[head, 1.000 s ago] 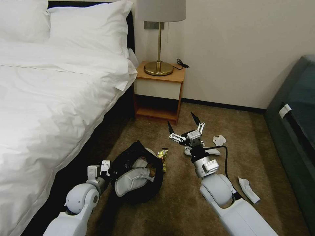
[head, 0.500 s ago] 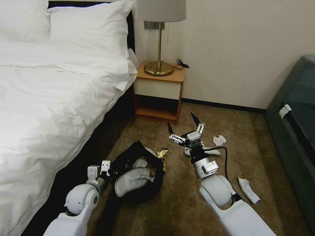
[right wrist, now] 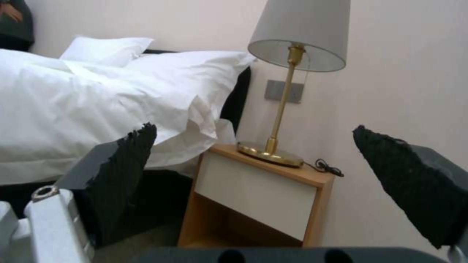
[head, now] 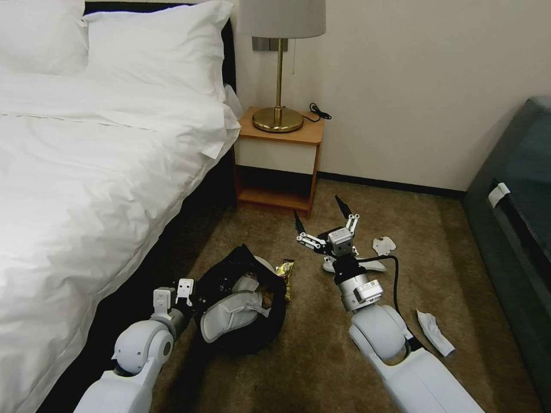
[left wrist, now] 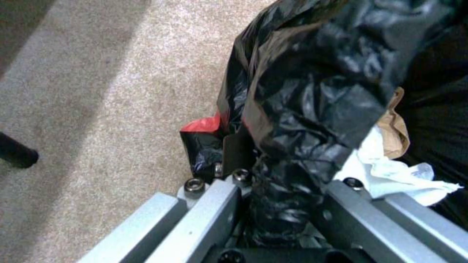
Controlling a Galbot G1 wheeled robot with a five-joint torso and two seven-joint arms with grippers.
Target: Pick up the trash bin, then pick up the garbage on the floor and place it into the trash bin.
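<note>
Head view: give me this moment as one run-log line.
left gripper: shut on trash bin bag rim | right gripper: open, empty, above floor slipper | slipper in bin

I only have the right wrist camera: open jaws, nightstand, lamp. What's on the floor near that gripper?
Observer: A white floor slipper lies on the carpet by the right gripper, partly hidden behind its wrist in the head view.
Operator: Where's the bin?
Observer: The trash bin is next to the bed, and the left gripper has its jaws shut on the black bag at the rim.
Operator: Any other litter out?
Observer: Yes. A gold wrapper lies against the bin, one crumpled tissue is beyond the slipper, and a flat tissue is beside the right arm.
</note>
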